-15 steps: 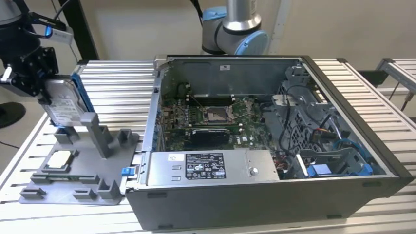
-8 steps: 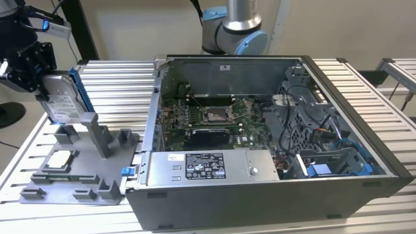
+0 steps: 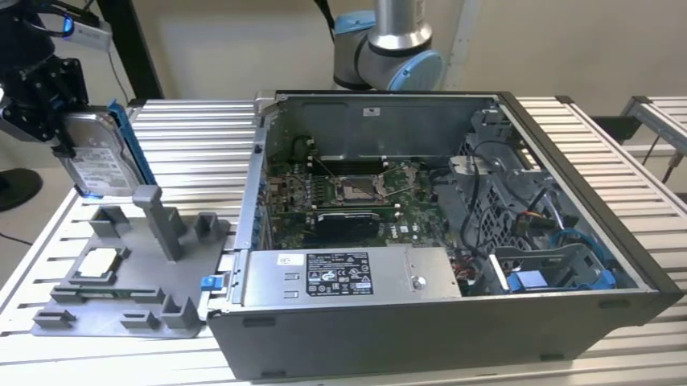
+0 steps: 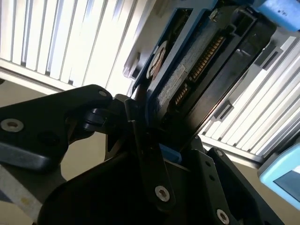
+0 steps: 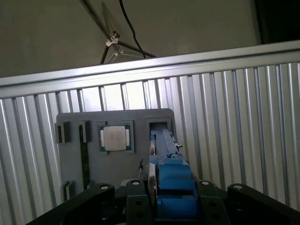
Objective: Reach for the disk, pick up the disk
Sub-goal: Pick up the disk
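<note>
Holding the disk [image 3: 99,161] clear of the table in the gripper [image 3: 67,129].
I see the jaws clamped shut on its blue-railed edge; the disk projects beyond the fingertips, and the grey fixture tray [image 3: 140,277] with a square chip [image 3: 96,262] lies beneath, well apart.
</note>
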Motion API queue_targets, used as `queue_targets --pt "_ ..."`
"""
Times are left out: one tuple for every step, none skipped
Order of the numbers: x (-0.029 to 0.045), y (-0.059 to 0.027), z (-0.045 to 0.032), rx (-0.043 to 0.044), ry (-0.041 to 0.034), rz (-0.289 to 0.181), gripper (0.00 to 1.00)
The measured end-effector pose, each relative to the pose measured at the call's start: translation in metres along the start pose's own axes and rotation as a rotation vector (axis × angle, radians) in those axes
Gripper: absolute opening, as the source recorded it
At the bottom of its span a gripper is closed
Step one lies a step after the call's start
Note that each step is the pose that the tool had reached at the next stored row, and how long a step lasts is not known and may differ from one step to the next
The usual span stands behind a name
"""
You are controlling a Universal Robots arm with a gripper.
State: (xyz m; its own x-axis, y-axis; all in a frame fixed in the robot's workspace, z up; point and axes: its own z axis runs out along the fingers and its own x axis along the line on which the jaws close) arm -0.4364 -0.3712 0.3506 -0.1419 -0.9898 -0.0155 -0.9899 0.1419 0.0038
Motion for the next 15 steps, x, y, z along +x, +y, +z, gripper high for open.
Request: queue_targets --pt "0.0000 0.0000 -0.0019 0.0000 0.0000 0.000 0.00" --pt "0.0000 0.0000 -0.0038 0.0000 0.0000 0.000 0.00" --pt "-0.0001 0.0000 -0.0057 0.0000 0.0000 0.000 0.00" --pt "-0.0001 0.0000 -0.0077 0.0000 0.0000 0.000 0.00" --pt "-0.0001 0.0000 -0.0096 -0.0001 0.0000 0.000 0.00" --pt "-0.0002 0.0001 -0.0116 0.0000 0.0000 0.000 0.00" --pt "-0.0002 0.0000 -0.0136 0.0000 0.0000 0.000 0.00" --pt "-0.0002 0.0000 -0.0155 0.0000 0.0000 0.000 0.00" --pt "-0.0002 0.0000 -0.0174 0.0000 0.0000 0.000 0.00" --pt "-0.0002 0.0000 -0.0195 -0.0001 0.0000 0.000 0.00" --pt "-0.0003 0.0000 -0.0213 0.0000 0.0000 0.000 0.00" --pt "-0.0003 0.0000 -0.0232 -0.0001 0.0000 0.000 0.00" --pt "-0.0003 0.0001 -0.0253 0.0000 0.0000 0.000 0.00" --pt "-0.0004 0.0001 -0.0273 0.0000 0.0000 0.000 0.00" --pt "-0.0004 0.0001 -0.0290 0.0000 0.0000 0.000 0.00"
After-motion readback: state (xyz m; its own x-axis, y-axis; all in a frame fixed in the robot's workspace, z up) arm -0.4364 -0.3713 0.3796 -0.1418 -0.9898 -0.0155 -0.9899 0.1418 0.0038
